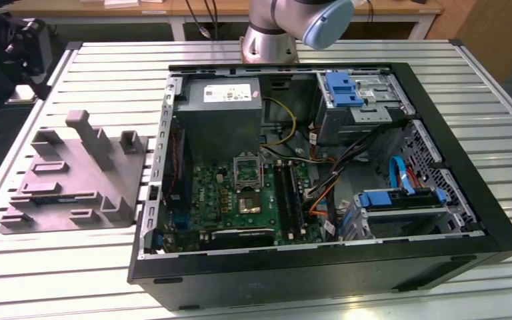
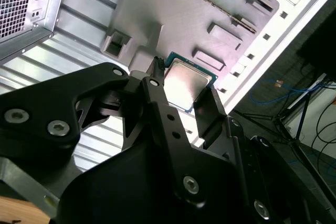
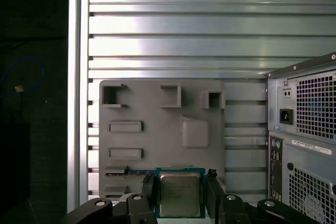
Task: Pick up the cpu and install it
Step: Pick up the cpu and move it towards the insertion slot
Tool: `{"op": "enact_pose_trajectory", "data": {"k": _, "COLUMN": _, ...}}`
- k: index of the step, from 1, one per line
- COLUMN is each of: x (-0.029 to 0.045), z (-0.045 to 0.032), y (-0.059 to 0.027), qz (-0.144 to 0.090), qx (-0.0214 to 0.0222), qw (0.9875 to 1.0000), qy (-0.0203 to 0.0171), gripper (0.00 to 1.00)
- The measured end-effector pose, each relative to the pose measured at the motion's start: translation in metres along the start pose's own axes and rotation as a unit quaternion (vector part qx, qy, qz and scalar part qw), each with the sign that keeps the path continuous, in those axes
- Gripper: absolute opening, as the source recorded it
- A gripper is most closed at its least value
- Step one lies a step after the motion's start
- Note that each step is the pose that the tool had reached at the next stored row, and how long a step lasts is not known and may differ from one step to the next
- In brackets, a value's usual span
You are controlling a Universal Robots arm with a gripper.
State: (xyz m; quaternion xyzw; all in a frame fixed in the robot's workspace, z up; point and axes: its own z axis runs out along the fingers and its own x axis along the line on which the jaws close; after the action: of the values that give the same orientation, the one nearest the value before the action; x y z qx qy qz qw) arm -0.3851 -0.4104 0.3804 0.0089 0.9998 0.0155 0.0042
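In both wrist views the cpu (image 3: 180, 196) (image 2: 189, 81), a small square chip with a silvery top and a green edge, sits between the two black fingers of my gripper (image 3: 180, 183) (image 2: 184, 80), which is shut on it. It hangs well above the grey moulded tray (image 3: 157, 145) (image 2: 157, 3) (image 1: 69, 180) on the slatted table. In the exterior view the dark socket (image 1: 248, 201) lies on the green motherboard inside the open computer case (image 1: 496, 233), with its shiny metal frame (image 1: 245, 163) swung up.
The arm's base (image 1: 269, 40) stands behind the case. The case's rear panel (image 3: 304, 129) with its power inlet is beside the tray. Inside the case are a power supply (image 1: 221, 113), blue drive bays (image 1: 343, 90) and loose cables (image 1: 363, 153). The table's edge (image 3: 79, 103) runs past the tray.
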Motion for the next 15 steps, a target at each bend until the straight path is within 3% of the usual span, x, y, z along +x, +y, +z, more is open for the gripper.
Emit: {"op": "enact_pose_trajectory", "data": {"k": 15, "x": -0.0052, "z": 0.0000, "y": 0.0001, "qz": 0.000, "qx": 0.0000, "qw": 1.0000, "qy": 0.0000, "gripper": 0.47}}
